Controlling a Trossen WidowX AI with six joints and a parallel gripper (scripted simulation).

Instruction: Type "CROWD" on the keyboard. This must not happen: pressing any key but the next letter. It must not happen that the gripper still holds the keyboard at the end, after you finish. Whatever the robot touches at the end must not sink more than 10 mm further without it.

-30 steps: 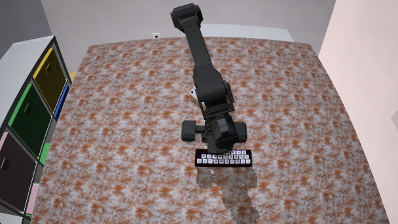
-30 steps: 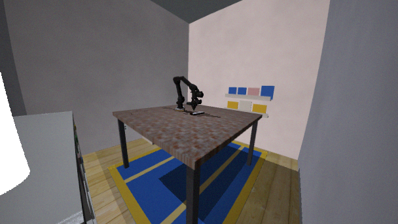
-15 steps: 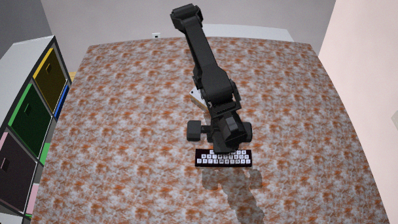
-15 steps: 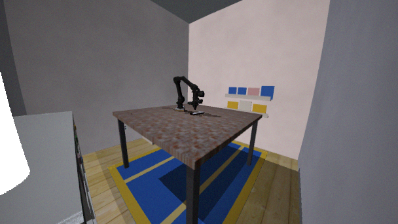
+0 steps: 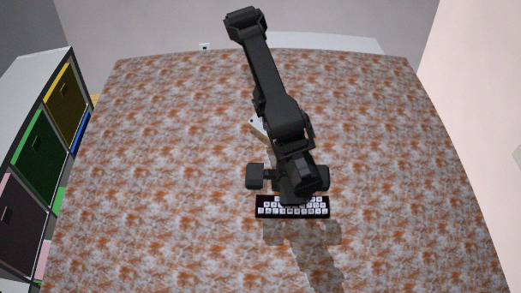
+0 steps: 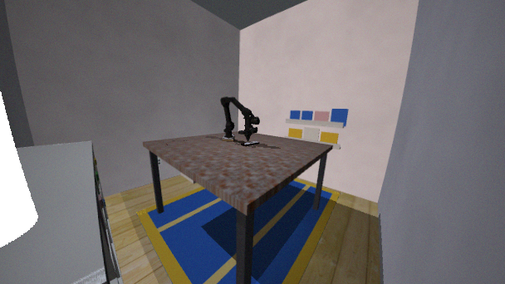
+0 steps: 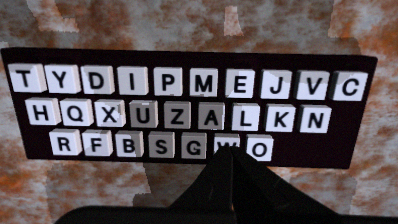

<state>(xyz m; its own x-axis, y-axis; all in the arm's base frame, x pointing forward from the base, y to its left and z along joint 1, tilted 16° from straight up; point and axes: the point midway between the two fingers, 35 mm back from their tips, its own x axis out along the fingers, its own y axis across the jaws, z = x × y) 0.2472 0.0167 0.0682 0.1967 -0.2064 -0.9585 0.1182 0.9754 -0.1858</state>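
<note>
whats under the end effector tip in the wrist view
The shut end effector sits over the W key on the keyboard, between G and O. W's lower part is covered, so contact cannot be seen.
</note>
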